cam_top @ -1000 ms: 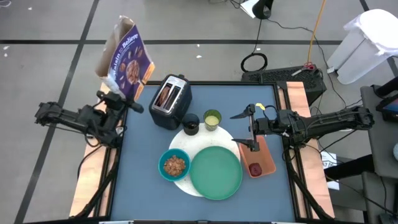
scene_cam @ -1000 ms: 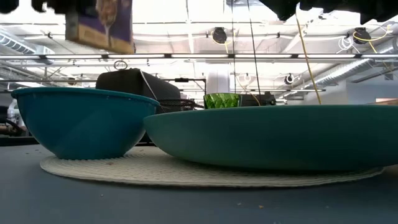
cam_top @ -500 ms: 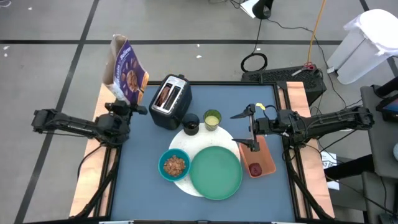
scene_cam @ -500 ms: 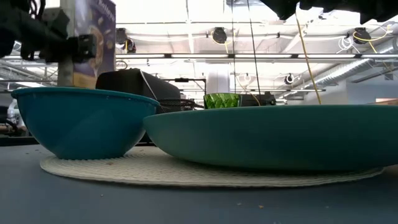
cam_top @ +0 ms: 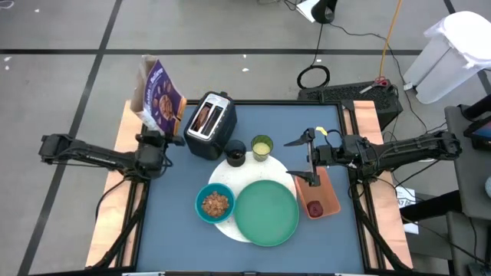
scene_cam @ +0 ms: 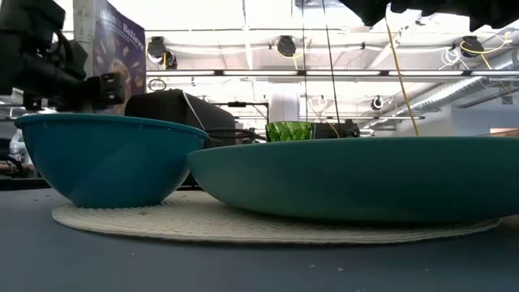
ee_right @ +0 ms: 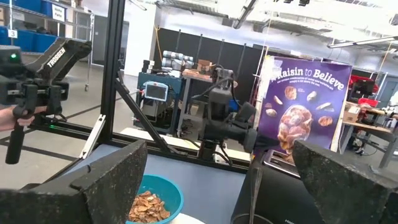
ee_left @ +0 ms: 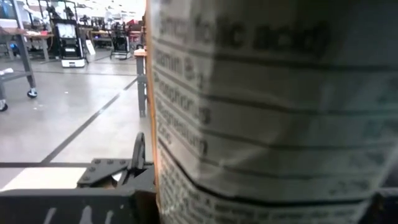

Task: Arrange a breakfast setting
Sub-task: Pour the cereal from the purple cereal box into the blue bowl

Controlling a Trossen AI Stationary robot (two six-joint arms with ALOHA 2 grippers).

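Observation:
My left gripper (cam_top: 157, 142) is shut on a purple cereal box (cam_top: 159, 96) at the table's far left, beside the silver-black toaster (cam_top: 209, 124). The teal bowl (cam_top: 215, 204) holds cereal and sits with the large green plate (cam_top: 266, 212) on the white round placemat (cam_top: 230, 178). The black cup (cam_top: 235, 152) and the yellow-green cup (cam_top: 261, 146) stand behind them. My right gripper (cam_top: 301, 159) is open and empty over the orange tray (cam_top: 328, 192), where the small red fruit (cam_top: 314, 207) lies. No spoon shows. My left gripper pinches the cereal box near its lower end (cam_top: 157, 126), coming level from the table's left. The box's printed side panel (ee_left: 249, 143) fills the left wrist view and hides the fingertips. The box stands nearly upright above the fingers (scene_cam: 97, 85); whether its bottom touches the table I cannot tell.
The toaster stands right next to the held box. Bare blue table (cam_top: 176, 230) lies near the left and front edges. A person's hand (ee_right: 9, 118) holding a device shows beyond the table in the right wrist view.
My left gripper has gone down and a little toward the table's right and near edges with the cereal box. The box was nearly upright high above the table. It has stayed nearly upright and now stands lower, close to the toaster.

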